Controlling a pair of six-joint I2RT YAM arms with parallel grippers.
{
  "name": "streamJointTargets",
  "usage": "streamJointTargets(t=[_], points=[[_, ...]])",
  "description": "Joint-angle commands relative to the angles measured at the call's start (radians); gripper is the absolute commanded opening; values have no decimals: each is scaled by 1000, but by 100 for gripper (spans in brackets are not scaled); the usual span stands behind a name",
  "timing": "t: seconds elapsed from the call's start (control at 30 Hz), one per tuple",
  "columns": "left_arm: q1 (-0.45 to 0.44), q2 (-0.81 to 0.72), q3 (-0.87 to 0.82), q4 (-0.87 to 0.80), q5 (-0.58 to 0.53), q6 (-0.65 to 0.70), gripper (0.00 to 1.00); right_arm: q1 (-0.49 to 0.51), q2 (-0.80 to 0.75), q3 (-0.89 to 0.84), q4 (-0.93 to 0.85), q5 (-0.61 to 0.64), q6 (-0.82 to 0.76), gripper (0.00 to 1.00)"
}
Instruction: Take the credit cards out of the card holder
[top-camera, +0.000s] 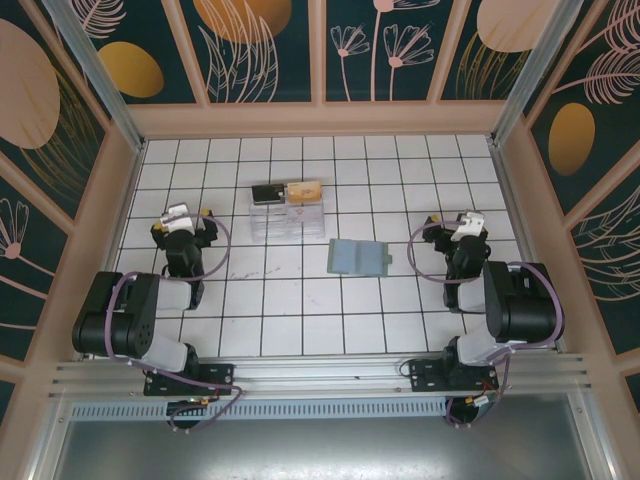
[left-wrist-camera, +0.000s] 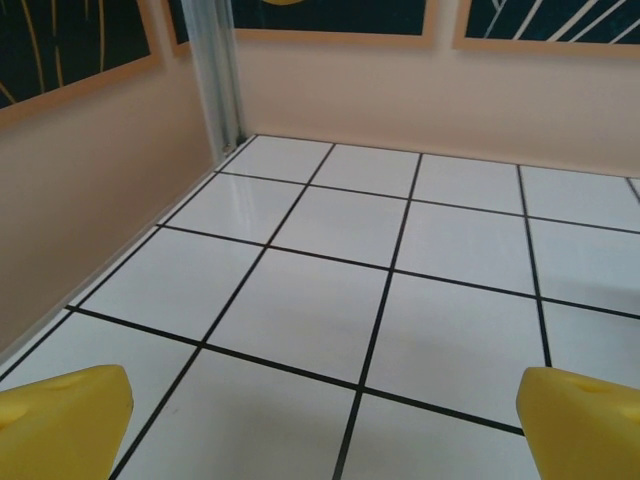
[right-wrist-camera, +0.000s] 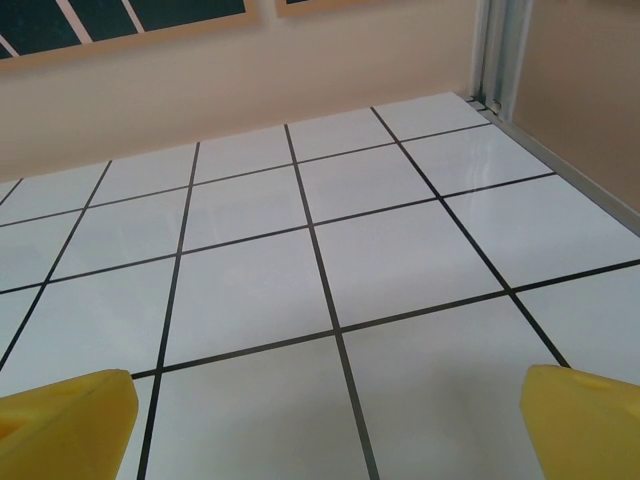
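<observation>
The card holder (top-camera: 358, 256) is a small flat grey-green wallet lying on the white tiled floor near the middle, a little right of centre. The credit cards are hidden. My left gripper (top-camera: 184, 220) hovers over the left side of the floor, well left of the holder. My right gripper (top-camera: 462, 226) hovers at the right, a few tiles from the holder. In the left wrist view the left gripper (left-wrist-camera: 325, 425) stands open, yellow fingertips (left-wrist-camera: 65, 415) wide apart over bare tiles. The right gripper (right-wrist-camera: 325, 425) is open too, its fingertips (right-wrist-camera: 585, 420) spread over bare tiles.
A clear plastic box (top-camera: 287, 218) stands behind the holder, left of centre, with a black piece (top-camera: 267, 193) and a tan piece (top-camera: 305, 191) at its far end. Beige walls (left-wrist-camera: 90, 180) and metal corner posts (right-wrist-camera: 497, 50) bound the floor.
</observation>
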Motion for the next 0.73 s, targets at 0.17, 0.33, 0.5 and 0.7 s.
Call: streamJointTargets(t=[0.17,0.33,0.5,0.7], points=[[18,20,-57,189,76,2,99,10,3,19,49,-22,-17,99],[17,22,-56,192,76,3,99,10,4,19,49,-23,-16,99],[18,22,-56,194,78,5,99,10,3,19,49,-21,-16,99],[18,23,-56,195,82,6,99,10,3,19,49,-22,-16,99]])
